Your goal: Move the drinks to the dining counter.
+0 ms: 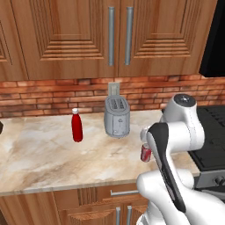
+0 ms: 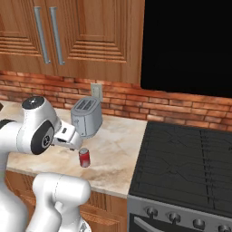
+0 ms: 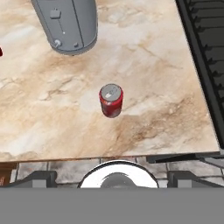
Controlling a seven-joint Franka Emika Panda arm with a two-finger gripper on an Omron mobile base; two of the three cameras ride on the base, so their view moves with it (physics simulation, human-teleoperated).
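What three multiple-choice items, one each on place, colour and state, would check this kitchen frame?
1. Where does the soda can stand?
A. on the worktop in front of the toaster
B. on the stove
C. on top of the toaster

2. What colour is the bottle left of the toaster?
A. green
B. red with a white cap
C. black

3. How is the hand?
A. shut on the can
B. shut on the bottle
C. open above the can

Answers: A, the can stands upright on marbled stone; B, the left base view shows it; C, the fingertips stand wide apart, holding nothing.
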